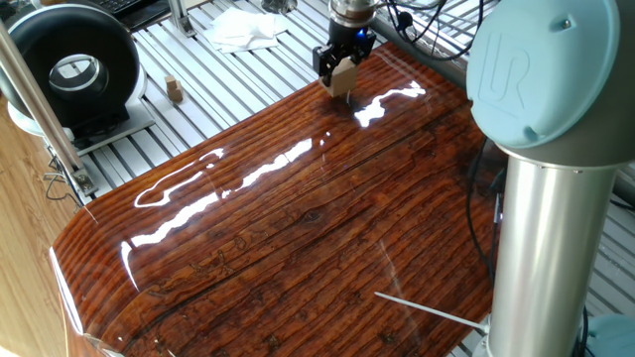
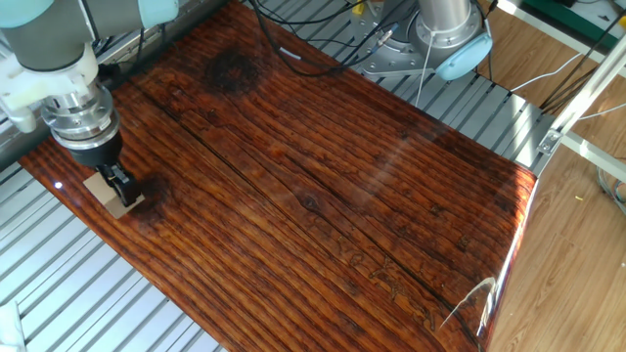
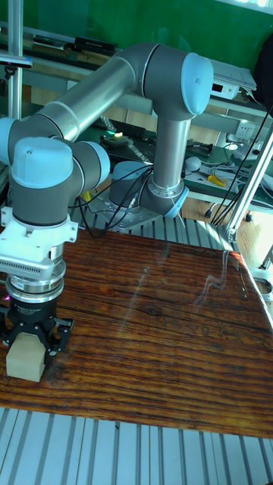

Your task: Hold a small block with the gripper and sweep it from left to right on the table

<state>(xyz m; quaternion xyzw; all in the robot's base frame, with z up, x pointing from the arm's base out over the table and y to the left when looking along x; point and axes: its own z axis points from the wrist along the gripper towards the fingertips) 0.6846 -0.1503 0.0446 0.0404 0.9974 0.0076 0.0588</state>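
table (image 2: 323,186): glossy striped board on silver slatted surface (image 1: 228,74) | small block (image 3: 24,358): at board's edge corner | gripper (image 3: 30,342): clamped on block | green wall (image 3: 91,23) behind

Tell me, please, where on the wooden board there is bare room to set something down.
Nearly the whole table is bare: everything from the gripper across to the rounded far corners. The only occupied patch is the edge corner where the gripper holds the small block. Beyond the board's opposite edge, cables and the arm's base crowd the slatted surface.
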